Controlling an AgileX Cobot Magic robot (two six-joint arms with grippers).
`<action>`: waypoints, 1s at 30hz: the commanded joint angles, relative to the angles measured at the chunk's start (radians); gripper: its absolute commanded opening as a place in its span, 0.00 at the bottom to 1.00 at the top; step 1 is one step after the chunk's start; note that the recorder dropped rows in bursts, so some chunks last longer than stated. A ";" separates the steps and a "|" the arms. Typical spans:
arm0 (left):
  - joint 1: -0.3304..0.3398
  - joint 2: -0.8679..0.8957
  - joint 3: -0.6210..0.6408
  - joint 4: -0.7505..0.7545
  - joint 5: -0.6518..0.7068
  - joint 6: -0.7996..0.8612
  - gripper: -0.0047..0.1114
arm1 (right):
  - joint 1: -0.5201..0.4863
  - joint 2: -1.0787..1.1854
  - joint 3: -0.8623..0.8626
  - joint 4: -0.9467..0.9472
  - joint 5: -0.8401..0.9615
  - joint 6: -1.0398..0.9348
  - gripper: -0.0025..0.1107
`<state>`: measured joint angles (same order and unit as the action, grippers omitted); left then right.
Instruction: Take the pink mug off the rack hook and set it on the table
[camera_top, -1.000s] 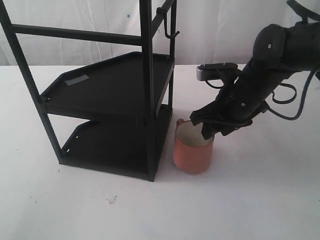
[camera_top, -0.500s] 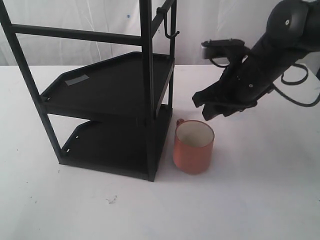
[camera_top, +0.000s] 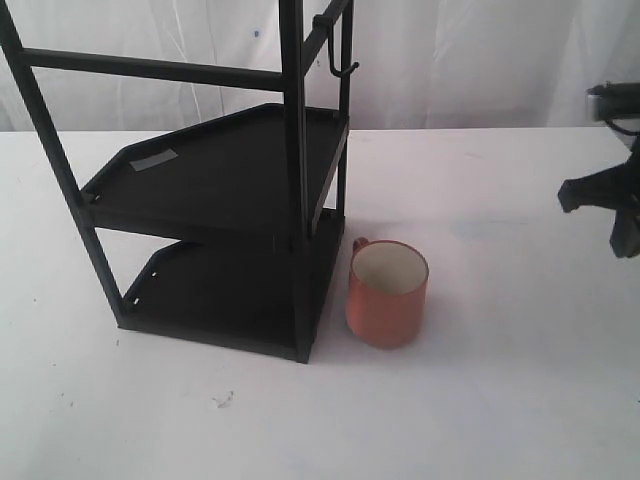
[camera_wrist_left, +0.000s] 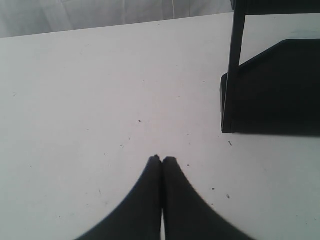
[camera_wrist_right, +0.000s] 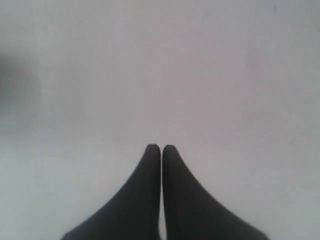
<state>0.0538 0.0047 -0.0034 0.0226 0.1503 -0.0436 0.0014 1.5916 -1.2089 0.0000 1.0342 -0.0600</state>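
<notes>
From my station the mug (camera_top: 387, 293) stands upright on the table (camera_top: 500, 410), mouth up, a little right of centre in the exterior view, just beside the lower right corner of the rack (camera_top: 220, 170). Its small handle points back toward the rack post, and I cannot tell whether the two touch. The hook (camera_top: 341, 62) at the top centre of that frame hangs bare, so I judge the task's work done and only a clean retreat left. The right gripper (camera_wrist_right: 161, 148) has its fingers pressed together with nothing between them, and its wrist view shows only blank table. The left gripper (camera_wrist_left: 161, 159) is likewise closed on nothing, and its wrist view shows table and a rack corner at the right of the frame, but no mug. In the exterior view the right arm (camera_top: 618, 205) sits at the far right edge, well apart from the mug, which lies to its left and lower in the frame. The left arm does not show there, so I cannot say for certain which arm is nearer. The mug's long axis is vertical, so if I had to regrasp it, I would come in from the right onto the rim.
</notes>
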 joint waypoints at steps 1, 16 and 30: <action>-0.006 0.002 0.003 0.002 -0.001 -0.005 0.04 | -0.011 -0.009 0.084 0.130 0.006 -0.092 0.02; -0.006 0.002 0.003 0.002 -0.001 -0.005 0.04 | 0.022 -0.770 0.335 0.280 -0.639 -0.158 0.02; -0.006 0.002 0.003 0.002 -0.001 -0.005 0.04 | 0.111 -1.327 0.536 0.252 -0.709 -0.168 0.02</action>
<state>0.0538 0.0047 -0.0034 0.0226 0.1503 -0.0436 0.1071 0.3352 -0.7228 0.2567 0.3572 -0.2117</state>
